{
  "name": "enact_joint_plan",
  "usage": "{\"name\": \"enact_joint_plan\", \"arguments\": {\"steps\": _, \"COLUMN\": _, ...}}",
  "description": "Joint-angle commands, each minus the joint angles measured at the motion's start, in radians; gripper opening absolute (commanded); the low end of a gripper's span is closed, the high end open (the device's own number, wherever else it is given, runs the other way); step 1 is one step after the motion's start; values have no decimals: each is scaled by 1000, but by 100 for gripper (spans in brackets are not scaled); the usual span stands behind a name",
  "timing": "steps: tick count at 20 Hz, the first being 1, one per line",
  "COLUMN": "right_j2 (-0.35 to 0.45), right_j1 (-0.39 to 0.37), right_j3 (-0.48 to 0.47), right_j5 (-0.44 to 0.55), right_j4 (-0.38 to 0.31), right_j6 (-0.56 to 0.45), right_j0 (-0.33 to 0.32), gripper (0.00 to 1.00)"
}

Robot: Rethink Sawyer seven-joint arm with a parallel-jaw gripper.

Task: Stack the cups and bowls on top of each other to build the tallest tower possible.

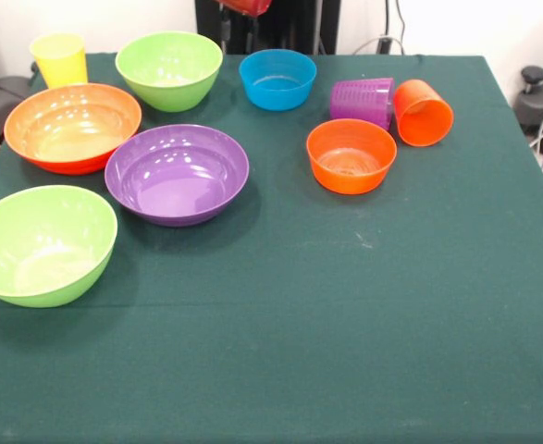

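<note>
Red part: we see only a small glossy red piece of the robot [245, 6], rounded at its lower side, cut off by the top edge.
Pedestal: behind it we see a black upright body [280, 23] with flat vertical faces.
Pedestal detail: we make out dark panels side by side with narrow gaps between them; no markings or screws are clear to us.
Cables: we see thin dark cables [396, 23] hanging against the pale wall just beside the black body.
Fingers: we cannot see them.
</note>
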Motion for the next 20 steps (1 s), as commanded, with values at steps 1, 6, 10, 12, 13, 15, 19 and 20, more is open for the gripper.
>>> {"name": "enact_joint_plan", "arguments": {"steps": 1, "right_j2": 92, "right_j1": -29, "right_j3": -23, "right_j5": 104, "right_j4": -32, "right_j6": 195, "right_j0": 0, "gripper": 100}}
{"name": "enact_joint_plan", "arguments": {"steps": 6, "right_j2": 179, "right_j1": -86, "right_j3": 7, "right_j5": 174, "right_j4": -115, "right_j6": 201, "right_j0": -82, "gripper": 100}}
{"name": "enact_joint_plan", "arguments": {"steps": 10, "right_j2": 286, "right_j1": -112, "right_j3": 34, "right_j5": 238, "right_j4": -162, "right_j6": 193, "right_j0": -171, "gripper": 100}}
{"name": "enact_joint_plan", "arguments": {"steps": 12, "right_j2": 357, "right_j1": -123, "right_j3": 49, "right_j5": 296, "right_j4": -153, "right_j6": 150, "right_j0": -239, "gripper": 100}}
{"name": "enact_joint_plan", "arguments": {"steps": 13, "right_j2": 385, "right_j1": -126, "right_j3": 51, "right_j5": 323, "right_j4": -142, "right_j6": 122, "right_j0": -269, "gripper": 100}}
{"name": "enact_joint_plan", "arguments": {"steps": 15, "right_j2": 425, "right_j1": -140, "right_j3": 63, "right_j5": 367, "right_j4": -112, "right_j6": 65, "right_j0": -305, "gripper": 100}}
{"name": "enact_joint_plan", "arguments": {"steps": 19, "right_j2": 461, "right_j1": -147, "right_j3": 58, "right_j5": 421, "right_j4": -72, "right_j6": 20, "right_j0": -315, "gripper": 100}}
{"name": "enact_joint_plan", "arguments": {"steps": 20, "right_j2": 463, "right_j1": -137, "right_j3": 50, "right_j5": 421, "right_j4": -70, "right_j6": 36, "right_j0": -297, "gripper": 100}}
